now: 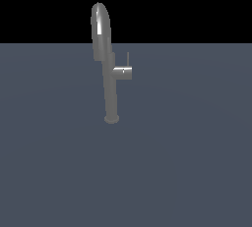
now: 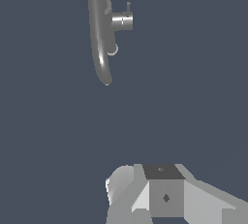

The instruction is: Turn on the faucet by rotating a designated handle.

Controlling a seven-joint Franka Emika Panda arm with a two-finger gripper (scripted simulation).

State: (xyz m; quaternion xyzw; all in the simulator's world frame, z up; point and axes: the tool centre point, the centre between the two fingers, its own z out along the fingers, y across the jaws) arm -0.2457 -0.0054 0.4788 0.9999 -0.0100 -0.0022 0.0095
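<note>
On the grey desk (image 1: 197, 172), toward the far middle of the exterior view, I see the faucet (image 1: 109, 83) standing upright on its small round base, its side stub reaching toward the exterior view's right with the thin handle (image 1: 128, 59) rising straight up from the stub's end. Only the wrist view shows my hand (image 2: 164, 196), a blocky grey shape at the frame's edge, well apart from the faucet (image 2: 99, 34) and handle (image 2: 128, 8) and touching neither. Its fingertips are cropped out, so I cannot tell how far it is open, and nothing visible sits in it.
</note>
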